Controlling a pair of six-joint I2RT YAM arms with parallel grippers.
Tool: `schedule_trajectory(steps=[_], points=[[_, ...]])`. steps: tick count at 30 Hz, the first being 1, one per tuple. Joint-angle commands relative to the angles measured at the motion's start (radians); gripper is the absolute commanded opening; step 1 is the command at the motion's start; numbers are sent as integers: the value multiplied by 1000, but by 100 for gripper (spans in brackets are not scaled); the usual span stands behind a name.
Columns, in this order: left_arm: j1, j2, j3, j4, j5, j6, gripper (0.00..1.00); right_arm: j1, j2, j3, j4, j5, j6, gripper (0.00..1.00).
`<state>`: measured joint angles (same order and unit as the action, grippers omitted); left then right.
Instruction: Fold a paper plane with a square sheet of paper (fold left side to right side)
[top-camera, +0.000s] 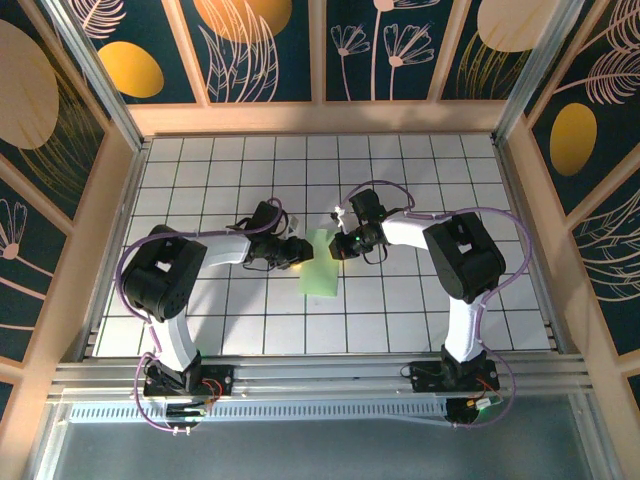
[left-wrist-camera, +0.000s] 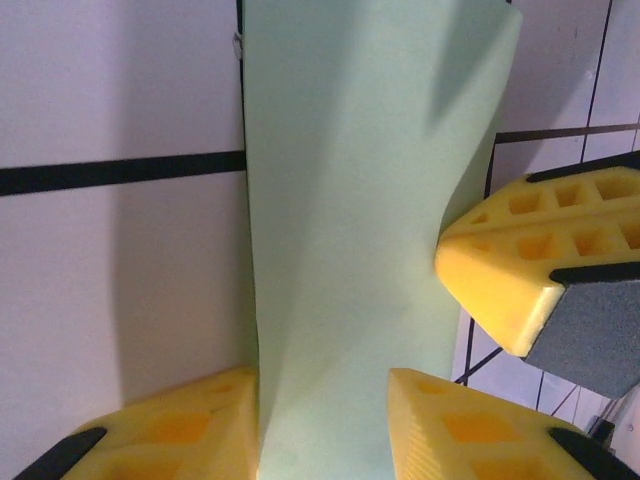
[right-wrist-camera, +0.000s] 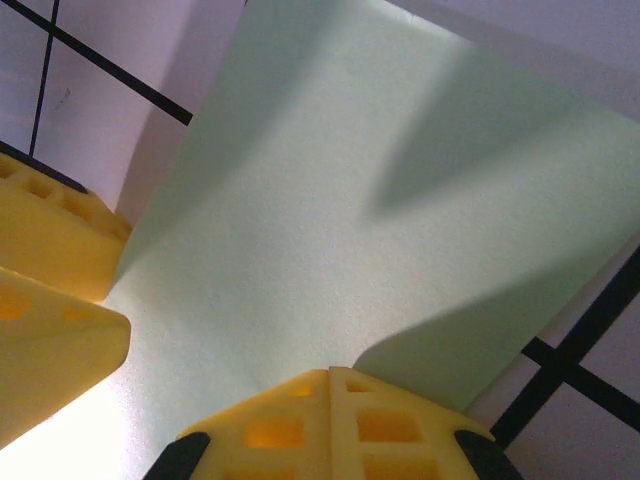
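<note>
The square sheet of paper (top-camera: 320, 265) is pale green and folded into a narrow upright strip in the middle of the tiled table. My left gripper (top-camera: 300, 250) is at the strip's left edge. In the left wrist view its yellow fingers (left-wrist-camera: 180, 425) stand apart, with the paper (left-wrist-camera: 350, 220) running through the gap and bowing up a little. My right gripper (top-camera: 338, 243) is at the strip's upper right edge. Its fingertips (right-wrist-camera: 330, 385) are shut together, resting on the paper (right-wrist-camera: 330, 200). Each wrist view also catches the other gripper's yellow fingers beside the sheet.
The white tiled table (top-camera: 250, 170) is walled by a wooden frame (top-camera: 320, 118) at the back and both sides. An aluminium rail (top-camera: 320, 375) carrying both arm bases runs along the near edge.
</note>
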<state>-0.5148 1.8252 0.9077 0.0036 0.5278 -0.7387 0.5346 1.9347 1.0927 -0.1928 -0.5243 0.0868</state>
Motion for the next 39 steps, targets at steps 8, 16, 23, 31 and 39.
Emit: schedule_trajectory(steps=[8,16,23,31,39], points=[[-10,-53,-55,10,26,-28,30,5,23,-10,-60,93,-12,2],[-11,-65,-69,23,16,-57,7,5,-17,-16,-21,86,-6,7],[-16,-102,-101,80,19,-172,0,7,-195,-99,95,168,9,39],[-21,-165,-173,151,16,-294,0,235,-509,-352,235,468,55,59],[-24,-170,-190,171,12,-319,0,545,-562,-496,330,752,30,65]])
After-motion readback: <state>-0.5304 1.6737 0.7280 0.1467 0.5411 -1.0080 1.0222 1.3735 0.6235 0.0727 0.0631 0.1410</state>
